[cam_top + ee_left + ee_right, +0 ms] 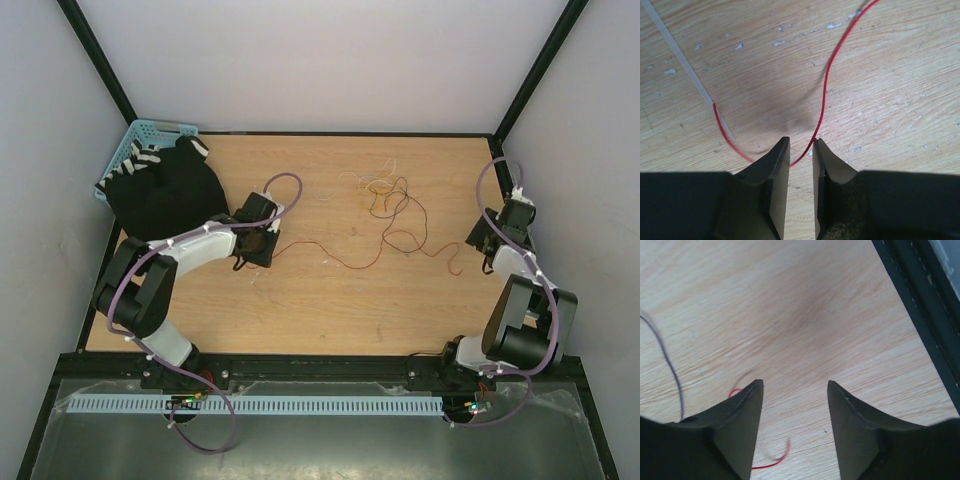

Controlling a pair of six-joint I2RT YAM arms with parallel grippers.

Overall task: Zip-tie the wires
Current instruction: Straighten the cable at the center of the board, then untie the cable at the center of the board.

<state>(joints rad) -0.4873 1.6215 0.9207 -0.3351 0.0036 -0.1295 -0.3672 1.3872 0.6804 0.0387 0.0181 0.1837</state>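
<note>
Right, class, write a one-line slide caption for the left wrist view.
Left gripper, jaws slightly parted, over a red wire looping past the white zip tie on the table.

Wooden table (300, 300) carries the wires (385, 212), zip tie (685, 65) and a black cloth (165, 195)

White walls (320, 60) and black corner posts (92, 50) enclose a light wooden table (330, 300) under soft, even light.

Zip tie (685, 62) running off top-left corner of left wrist view, far end unseen. Red wire (824, 90) leaving top edge, dipping at left gripper (801, 142) tips; contact unclear. Right wrist view: red wire smearing, partly hiding behind right gripper (795, 385) finger. Whitish strands (388, 166) showing too faint overhead.
</note>
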